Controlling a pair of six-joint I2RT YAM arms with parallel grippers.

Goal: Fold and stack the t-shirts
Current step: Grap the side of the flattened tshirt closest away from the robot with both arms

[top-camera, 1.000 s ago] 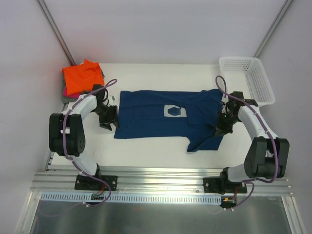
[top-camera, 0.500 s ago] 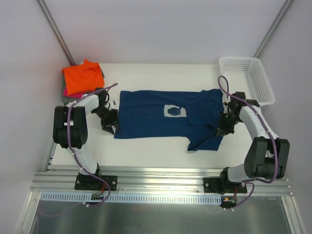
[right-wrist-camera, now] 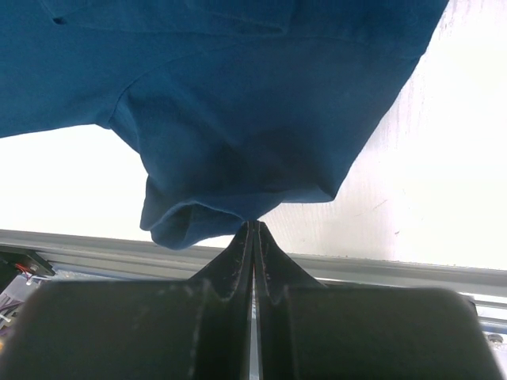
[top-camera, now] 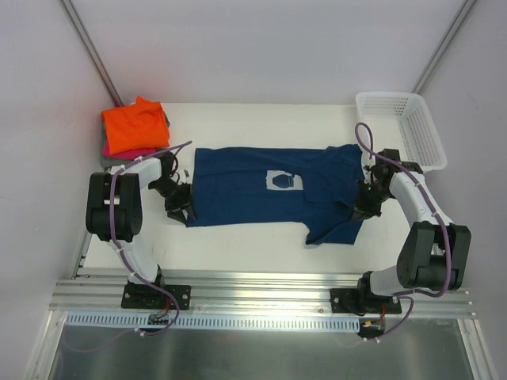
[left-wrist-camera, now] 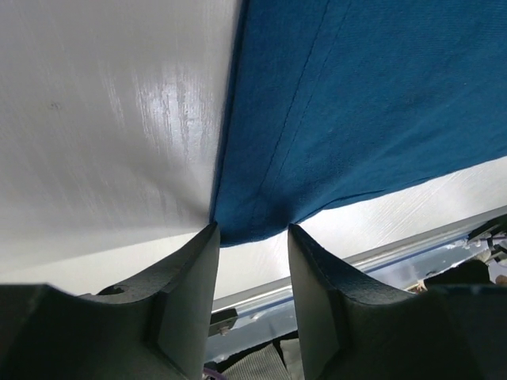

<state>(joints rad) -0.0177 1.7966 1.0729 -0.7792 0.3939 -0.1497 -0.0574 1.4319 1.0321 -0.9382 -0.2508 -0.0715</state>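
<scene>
The navy t-shirt (top-camera: 261,190) lies spread on the white table, print up, its right side folded over toward the near edge. My left gripper (top-camera: 181,209) is open at the shirt's near-left corner. In the left wrist view the corner of the hem (left-wrist-camera: 253,218) sits right at the gap of my left gripper (left-wrist-camera: 251,233). My right gripper (top-camera: 363,207) is shut on the shirt's right edge. In the right wrist view my right gripper (right-wrist-camera: 255,224) pinches the bunched navy cloth (right-wrist-camera: 238,119). The folded orange t-shirt (top-camera: 135,127) tops a stack with pink (top-camera: 131,151) and grey beneath, at the back left.
A white lattice basket (top-camera: 400,131) stands at the back right corner. The aluminium rail (top-camera: 261,289) runs along the table's near edge by the arm bases. Slanted metal poles rise at both back corners.
My left gripper has moved nearer and slightly right, down to the shirt's near-left corner. My right gripper has hardly moved and stays shut on the cloth.
</scene>
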